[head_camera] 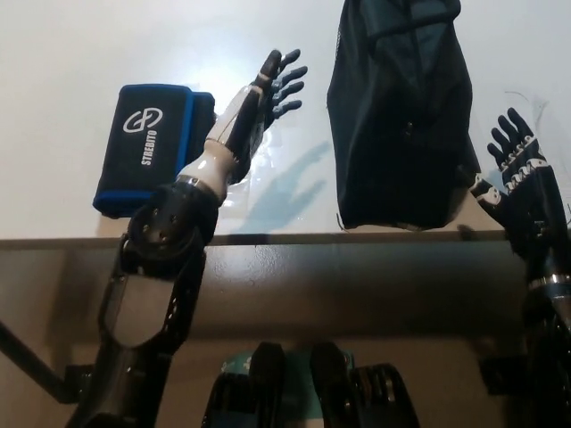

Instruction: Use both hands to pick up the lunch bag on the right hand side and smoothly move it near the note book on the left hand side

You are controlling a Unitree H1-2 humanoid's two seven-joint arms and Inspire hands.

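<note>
Upper right of the head view, a dark lunch bag (400, 116) is lying on the white table (71, 53). Left of it, the white left hand (268, 94) is hovering with fingers spread, beside the blue-edged notebook (152, 147). At right, the black right hand (522, 183) is reaching, fingers apart, holding nothing.

The left hand (266, 94) has a white back and palm shell with dark grey fingers, joined at a white wrist cuff to a black forearm with a round elbow housing dotted with small screws. The right hand (517, 178) is black throughout, with small white patches along its fingers and thumb.
</note>
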